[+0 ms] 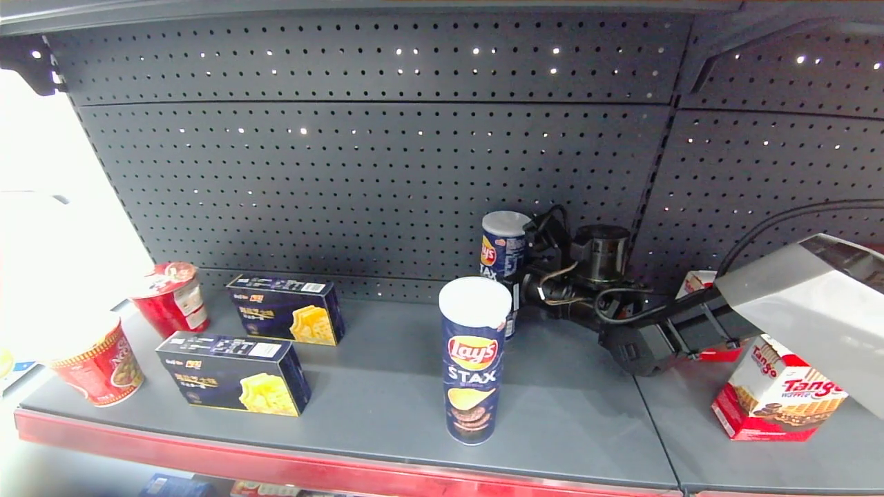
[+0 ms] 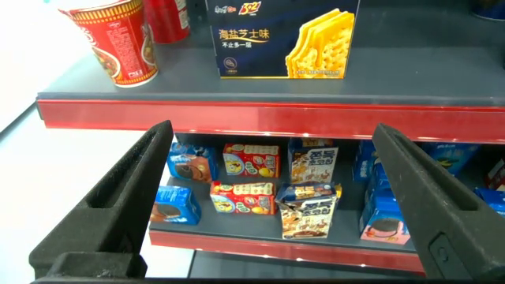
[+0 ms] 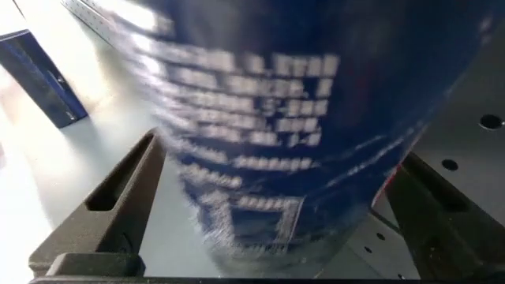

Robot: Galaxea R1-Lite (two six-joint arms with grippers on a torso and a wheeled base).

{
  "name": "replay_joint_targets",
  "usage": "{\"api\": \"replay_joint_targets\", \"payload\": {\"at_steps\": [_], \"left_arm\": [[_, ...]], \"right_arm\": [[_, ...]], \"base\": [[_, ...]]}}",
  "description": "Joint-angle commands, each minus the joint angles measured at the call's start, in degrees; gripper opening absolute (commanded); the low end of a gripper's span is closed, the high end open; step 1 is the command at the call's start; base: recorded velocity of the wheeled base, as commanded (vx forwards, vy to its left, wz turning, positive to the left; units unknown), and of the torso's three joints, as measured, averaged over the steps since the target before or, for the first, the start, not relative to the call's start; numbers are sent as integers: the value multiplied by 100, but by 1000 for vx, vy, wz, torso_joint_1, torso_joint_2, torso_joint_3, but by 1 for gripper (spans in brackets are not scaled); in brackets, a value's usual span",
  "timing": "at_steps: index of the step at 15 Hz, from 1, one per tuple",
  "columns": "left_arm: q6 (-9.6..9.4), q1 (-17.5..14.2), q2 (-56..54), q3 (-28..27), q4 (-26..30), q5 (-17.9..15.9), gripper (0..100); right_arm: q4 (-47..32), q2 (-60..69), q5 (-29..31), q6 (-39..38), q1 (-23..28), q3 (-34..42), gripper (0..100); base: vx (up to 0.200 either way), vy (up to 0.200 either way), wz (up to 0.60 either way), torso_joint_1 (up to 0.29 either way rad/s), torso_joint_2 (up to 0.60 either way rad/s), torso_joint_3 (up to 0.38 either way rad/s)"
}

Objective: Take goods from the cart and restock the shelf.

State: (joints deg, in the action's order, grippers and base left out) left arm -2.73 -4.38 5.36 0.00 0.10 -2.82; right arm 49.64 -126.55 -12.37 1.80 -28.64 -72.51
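The right gripper point(image 3: 276, 150) is at the back of the shelf point(image 1: 387, 407), close to the perforated back wall point(image 1: 387, 172). Its fingers are spread wide, and the rear can point(image 1: 503, 248) of chips stands upright between them, on the shelf. I cannot tell if the pads touch the can. The front can point(image 1: 474, 359) is nearer to the shelf edge than this gripper, a little to its left and apart from the rear can, also upright. Far to the left of the gripper two dark blue boxes point(image 1: 286, 308) lie one behind the other. Two red cups point(image 1: 169, 297) are still further left, at the end of the shelf. On the other side of the gripper, beside its arm and near the front edge, sits a red and white wafer box point(image 1: 780, 397).

The left gripper point(image 2: 272, 130) is spread too and holds nothing. It is in front of the shelf's red edge, well apart from both cans. Beyond its fingers is a lower shelf point(image 2: 316, 243) with biscuit packets point(image 2: 252, 197) standing in a row.
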Motion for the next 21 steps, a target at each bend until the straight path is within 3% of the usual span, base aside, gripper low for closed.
{"api": "replay_joint_targets", "payload": {"at_steps": [1, 7, 10, 12, 15, 16, 18, 21], "left_arm": [[1, -2, 9, 0, -1, 0, 100], [1, -2, 9, 0, -1, 0, 100], [1, -2, 9, 0, -1, 0, 100], [1, -2, 9, 0, -1, 0, 100], [1, -2, 9, 0, -1, 0, 100], [1, -2, 9, 0, -1, 0, 100], [1, -2, 9, 0, -1, 0, 100], [1, -2, 9, 0, -1, 0, 100]], "right_arm": [[11, 315, 77, 13, -10, 299, 100], [72, 1607, 183, 39, -28, 2039, 100], [81, 2882, 244, 321, 25, 3129, 100], [28, 3594, 833, 365, 16, 3498, 100], [19, 4428, 1062, 365, 69, 3920, 100], [-200, 5430, 1035, 365, 165, 4307, 100], [-666, 6213, 1035, 400, 174, 4518, 100], [-1334, 7883, 1009, 813, 772, 5467, 100]], "base": [[0, 0, 0, 0, 0, 0], [0, 0, 0, 0, 0, 0], [0, 0, 0, 0, 0, 0], [0, 0, 0, 0, 0, 0], [0, 0, 0, 0, 0, 0], [0, 0, 0, 0, 0, 0], [0, 0, 0, 0, 0, 0], [0, 0, 0, 0, 0, 0]]}}
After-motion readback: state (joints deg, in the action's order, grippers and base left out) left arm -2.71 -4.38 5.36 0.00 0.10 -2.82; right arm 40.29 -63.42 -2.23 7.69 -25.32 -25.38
